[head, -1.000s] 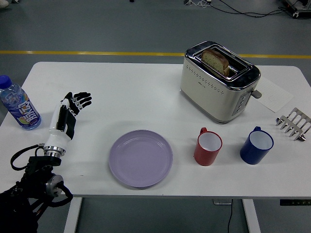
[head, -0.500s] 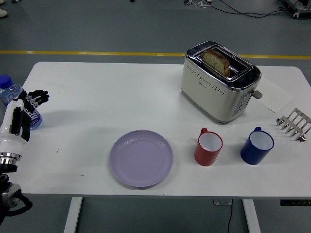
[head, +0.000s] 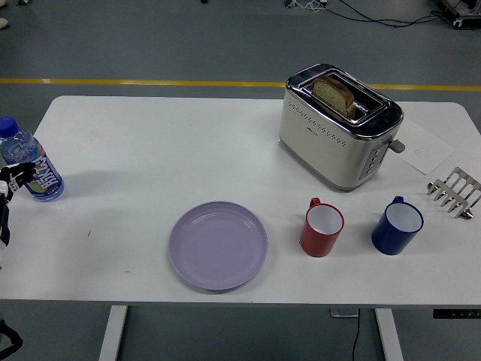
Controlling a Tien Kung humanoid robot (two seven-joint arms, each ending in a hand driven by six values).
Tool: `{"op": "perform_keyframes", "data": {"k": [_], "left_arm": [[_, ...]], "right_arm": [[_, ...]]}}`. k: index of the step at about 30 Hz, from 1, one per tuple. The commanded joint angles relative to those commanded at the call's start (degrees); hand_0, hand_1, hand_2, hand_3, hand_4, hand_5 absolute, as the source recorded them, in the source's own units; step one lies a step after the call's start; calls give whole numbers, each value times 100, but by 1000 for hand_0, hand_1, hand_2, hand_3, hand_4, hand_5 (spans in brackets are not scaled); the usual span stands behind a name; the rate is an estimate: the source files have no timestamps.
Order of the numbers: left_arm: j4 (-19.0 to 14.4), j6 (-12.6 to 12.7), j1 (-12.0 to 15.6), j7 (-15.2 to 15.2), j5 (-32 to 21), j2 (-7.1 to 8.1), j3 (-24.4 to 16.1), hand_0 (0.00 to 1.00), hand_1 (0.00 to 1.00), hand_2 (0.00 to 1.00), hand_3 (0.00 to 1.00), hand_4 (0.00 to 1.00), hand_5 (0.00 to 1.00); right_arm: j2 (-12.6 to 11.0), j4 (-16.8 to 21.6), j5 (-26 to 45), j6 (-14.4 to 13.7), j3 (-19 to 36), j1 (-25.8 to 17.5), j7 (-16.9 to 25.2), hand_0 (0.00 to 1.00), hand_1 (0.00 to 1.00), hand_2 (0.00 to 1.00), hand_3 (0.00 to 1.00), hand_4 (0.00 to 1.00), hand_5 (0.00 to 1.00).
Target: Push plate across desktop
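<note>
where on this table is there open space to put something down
Bare patches: the far left half, between the water bottle and the toaster, and the near left, beside the purple plate. Crowded: right side, around the red mug, blue mug and toast rack.

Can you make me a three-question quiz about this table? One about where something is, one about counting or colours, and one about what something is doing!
1. Where is the water bottle?
A. at the table's left edge
B. beside the toaster
C. on the plate

2. How many mugs stand on the table?
A. one
B. two
C. four

3. What is in the toaster?
A. nothing
B. a spoon
C. a slice of bread

Answers:
1. A, it stands far left, near the left hand.
2. B, a red mug and a blue mug.
3. C, the slice of bread sticks up from a slot.
</note>
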Motion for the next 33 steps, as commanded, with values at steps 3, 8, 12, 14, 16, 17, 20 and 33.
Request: {"op": "perform_keyframes", "data": {"k": [3,8,12,14,16,17,20,33], "left_arm": [[-16,-2,63,0,-24,-5,-70,738,742,716,631,425,998],[-39,-12,50,0,-112,-60,-75,735,735,704,620,436,998],[-59,10,12,0,-249,-130,-71,728,731,696,616,447,998],[-68,8,0,0,-272,-147,-76,728,731,696,616,447,998],[-86,6,-2,0,-257,-162,-83,728,731,696,616,447,998],[-96,1,-1,0,-248,-174,-84,724,726,694,616,454,998],[-131,-13,1,0,-216,-209,-89,724,726,694,616,454,998],[-99,26,-121,0,-644,-289,-63,713,713,682,609,457,998]], "right_arm": [[-5,0,19,-10,-6,-15,26,681,668,737,653,456,329],[-5,0,-10,-28,20,-22,67,680,668,737,653,457,330],[-15,0,-18,-25,56,-17,109,681,667,737,654,457,330],[-18,0,-17,-22,63,-12,125,681,667,737,654,457,330],[-22,0,-15,-17,67,-10,141,681,667,737,654,457,330],[-26,0,14,-8,52,-11,157,680,668,740,659,459,329],[-34,0,54,16,35,-5,196,680,668,740,659,459,329],[-29,0,399,363,-424,84,279,683,671,741,661,464,321]]}}
